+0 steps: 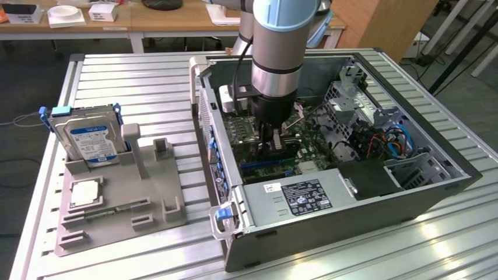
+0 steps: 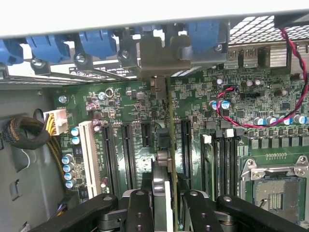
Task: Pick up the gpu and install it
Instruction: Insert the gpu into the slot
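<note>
Exterior view: the arm reaches down into the open computer case [image 1: 404,192] lying on the table [image 1: 140,76]. The pincer [image 1: 274,140] holds the gpu [image 1: 272,154] low over the board.

Wrist view: the pincer [image 2: 164,212] is clamped narrow on the gpu [image 2: 163,176], seen edge-on and upright among the dark expansion slots [image 2: 186,145]. I cannot tell which slot it meets. The end bracket [image 2: 159,55] appears to sit at the rear wall.

Judgement: keep the card vertical and parallel to its slot, with the bracket in line. Press straight and evenly, since tilt risks jamming the contacts.
</note>
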### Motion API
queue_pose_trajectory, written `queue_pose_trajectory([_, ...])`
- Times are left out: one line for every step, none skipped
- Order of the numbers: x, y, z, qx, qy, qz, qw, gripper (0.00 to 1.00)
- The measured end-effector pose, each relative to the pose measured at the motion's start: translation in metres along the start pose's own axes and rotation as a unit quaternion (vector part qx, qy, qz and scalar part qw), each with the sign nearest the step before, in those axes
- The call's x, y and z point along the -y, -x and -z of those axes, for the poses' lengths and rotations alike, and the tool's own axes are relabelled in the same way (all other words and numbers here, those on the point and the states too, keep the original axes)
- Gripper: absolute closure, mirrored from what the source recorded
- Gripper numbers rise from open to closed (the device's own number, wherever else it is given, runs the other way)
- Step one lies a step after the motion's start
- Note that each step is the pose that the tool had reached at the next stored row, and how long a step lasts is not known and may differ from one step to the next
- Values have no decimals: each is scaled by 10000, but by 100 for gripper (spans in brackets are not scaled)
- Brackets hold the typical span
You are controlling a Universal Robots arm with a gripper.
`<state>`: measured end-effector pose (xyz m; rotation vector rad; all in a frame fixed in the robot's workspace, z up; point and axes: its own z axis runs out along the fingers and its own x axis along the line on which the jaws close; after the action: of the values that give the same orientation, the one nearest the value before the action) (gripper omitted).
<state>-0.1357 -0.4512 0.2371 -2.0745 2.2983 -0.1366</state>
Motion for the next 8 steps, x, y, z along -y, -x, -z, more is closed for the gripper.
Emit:
queue_pose_trajectory([0, 0, 0, -1, 0, 0, 10000, 71])
queue_pose_trajectory([-1, 1, 0, -1, 0, 0, 10000, 71])
queue_pose_trajectory([-1, 1, 0, -1, 0, 0, 10000, 71])
queue_pose_trajectory([-1, 1, 0, -1, 0, 0, 10000, 71])
queue_pose_trajectory([-1, 1, 0, -1, 0, 1, 10000, 71])
queue_pose_trajectory([-1, 1, 0, -1, 0, 3, 10000, 71])
queue_pose_trajectory([-1, 1, 0, -1, 0, 6, 10000, 71])
queue_pose_trajectory([-1, 1, 0, 0, 0, 11, 10000, 71])
